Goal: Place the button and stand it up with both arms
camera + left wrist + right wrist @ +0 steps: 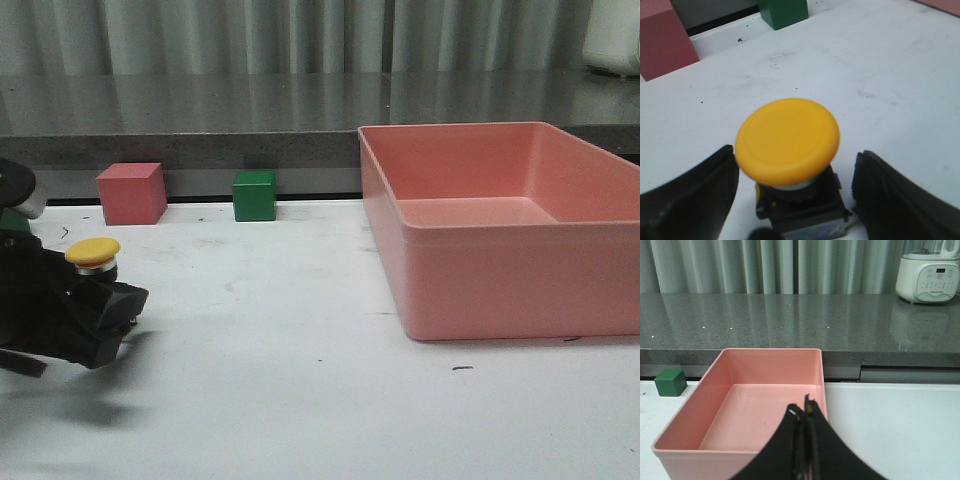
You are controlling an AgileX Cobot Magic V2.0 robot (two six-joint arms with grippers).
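Button [787,142] already stands upright on the white table [320,400], left gripper [795,192] spread around it, not touching. Right gripper [802,412] pressed together in front of the pink bin [715,390]. Mostly done, just backing off left.

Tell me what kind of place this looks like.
Probably an indoor lab or test bench: a white table with practice props, the pink cube and pink bin, a grey stone counter and a kitchen appliance before curtains.
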